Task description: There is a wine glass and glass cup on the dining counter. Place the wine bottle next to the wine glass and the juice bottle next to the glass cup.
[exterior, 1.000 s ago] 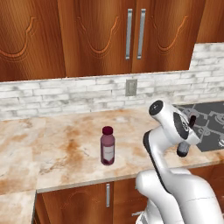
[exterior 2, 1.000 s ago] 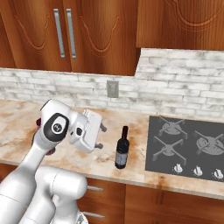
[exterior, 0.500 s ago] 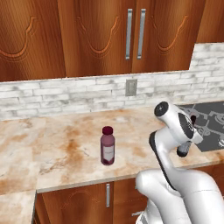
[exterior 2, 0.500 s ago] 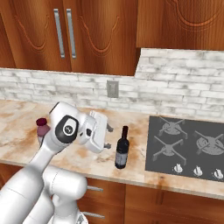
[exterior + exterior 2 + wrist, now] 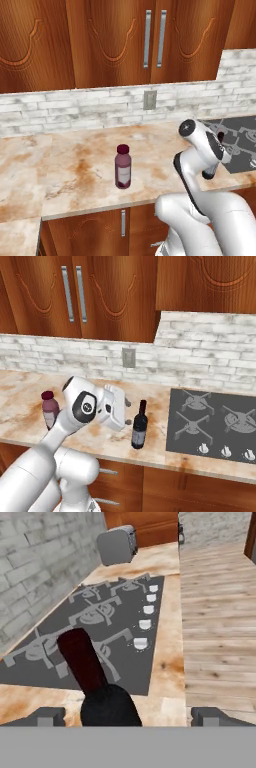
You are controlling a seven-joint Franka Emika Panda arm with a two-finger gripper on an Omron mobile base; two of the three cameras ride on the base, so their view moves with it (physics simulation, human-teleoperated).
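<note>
1. Wine bottle point(image 5: 139, 426) stands upright on the worktop point(image 5: 30, 401), long axis vertical, neck straight up; it sits near the front edge, just left of the black cooktop point(image 5: 215, 426).
2. From the hand view the same wine bottle point(image 5: 95, 684) runs from its dark body at the bottom up to a reddish cap, leaning up and to the left in that tilted view; it lies between the two fingertips point(image 5: 47, 716), nearer the left one.
3. Gripper point(image 5: 127, 717) is level with the bottle's body; jaws spread wide, one tip on each side, neither visibly touching the glass.
4. In the right base view the gripper point(image 5: 120, 406) points toward the bottle from its left, just beside it; its tips are too small there to judge.
5. Juice bottle point(image 5: 122, 167) stands upright too, purple cap on top, white label facing the front; it is well to the left of the arm, on the open marbled worktop point(image 5: 60, 165).
6. Same juice bottle point(image 5: 49, 409) peeks from behind the arm's elbow in the right base view.
7. Farther out: a grey brick backsplash point(image 5: 75, 107) with a wall socket point(image 5: 149, 99); wooden cabinets point(image 5: 115, 40) above; a toaster point(image 5: 117, 544) beyond the cooktop point(image 5: 100, 632) in the hand view.
</note>
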